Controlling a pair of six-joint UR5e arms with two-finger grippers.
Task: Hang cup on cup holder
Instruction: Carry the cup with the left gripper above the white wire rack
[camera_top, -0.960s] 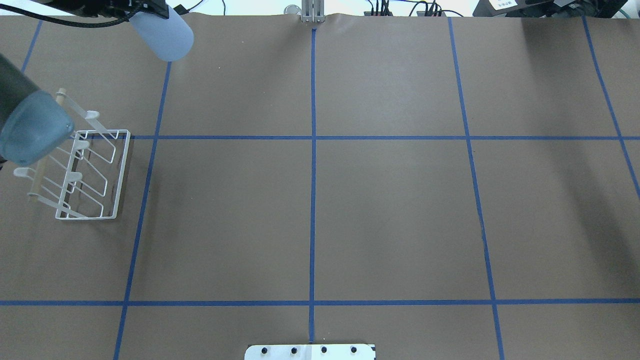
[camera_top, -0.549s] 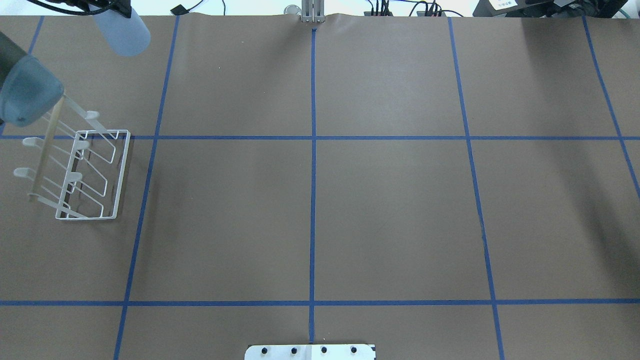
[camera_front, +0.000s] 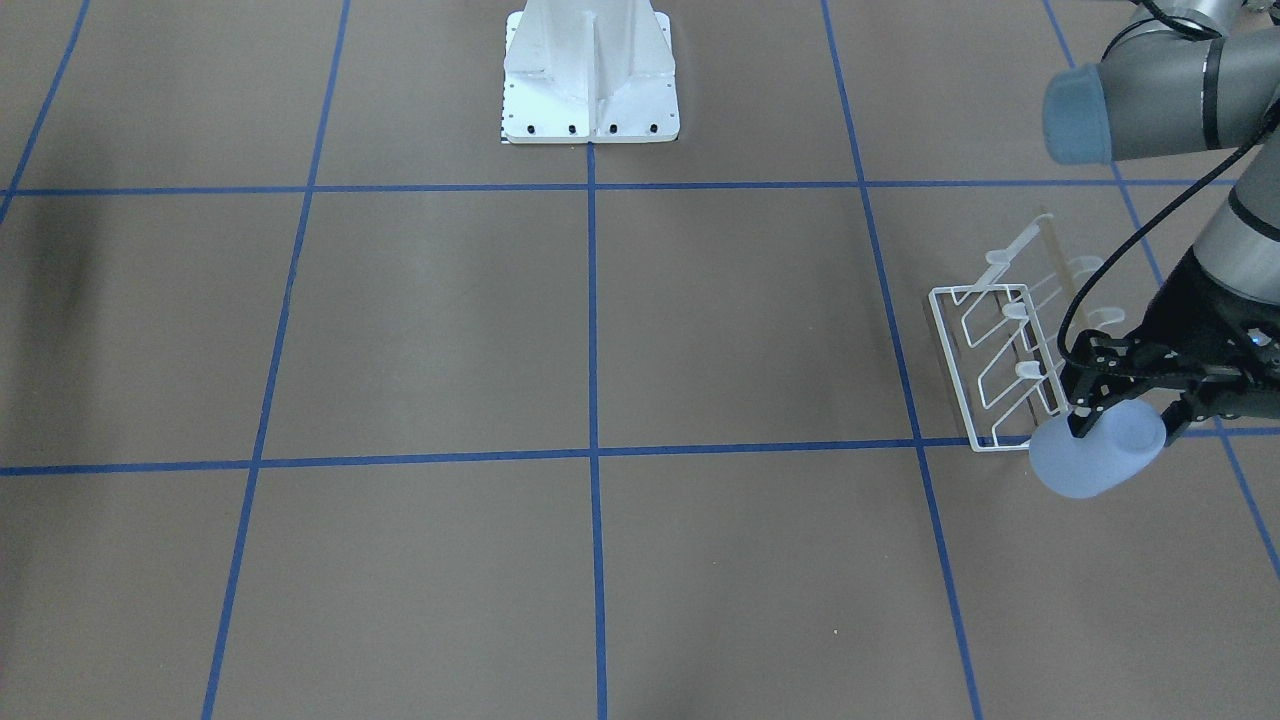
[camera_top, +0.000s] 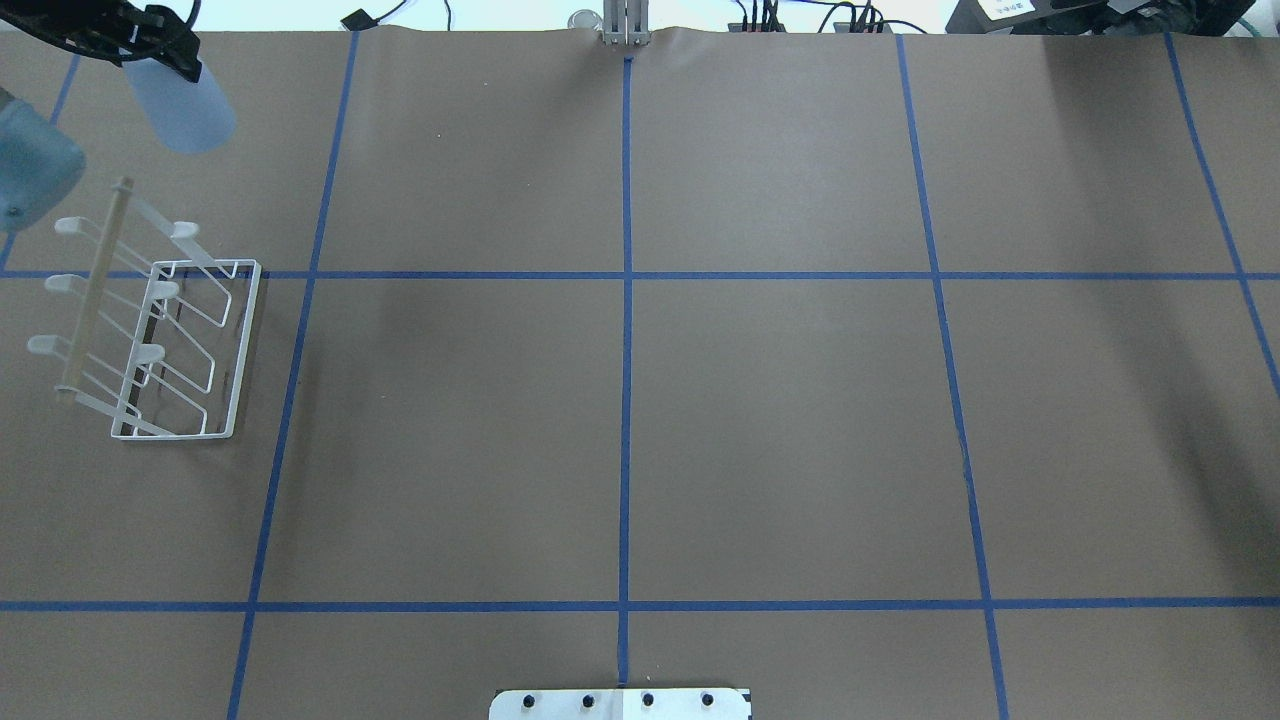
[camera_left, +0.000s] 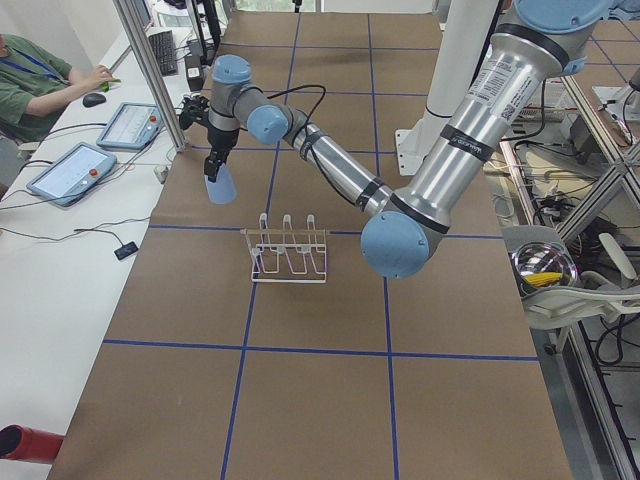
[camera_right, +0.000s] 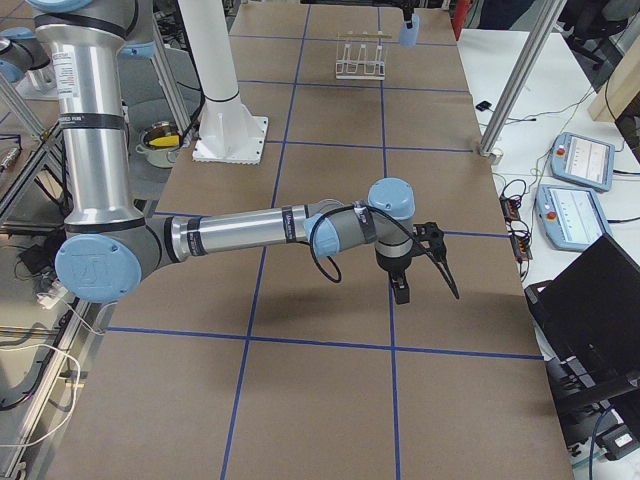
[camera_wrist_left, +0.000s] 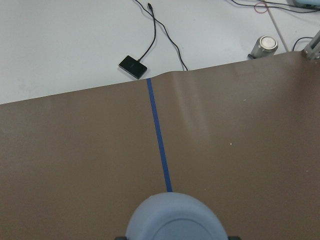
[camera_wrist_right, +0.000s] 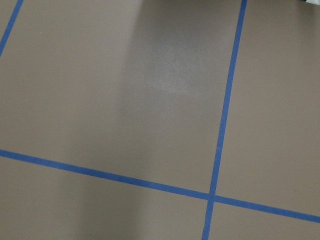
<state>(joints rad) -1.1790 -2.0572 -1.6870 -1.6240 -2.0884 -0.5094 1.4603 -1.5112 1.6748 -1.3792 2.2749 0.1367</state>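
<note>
Overhead and front cams face each other across the desk (camera_top: 780, 420), both catching the rack (camera_top: 150, 352); wrist cams sit close.

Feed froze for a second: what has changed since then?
The left gripper, still shut on the cup, carried it toward the robot's left along the table's far edge. The left elbow drew back, uncovering the cup holder prongs. The cup holder itself stayed put.
</note>
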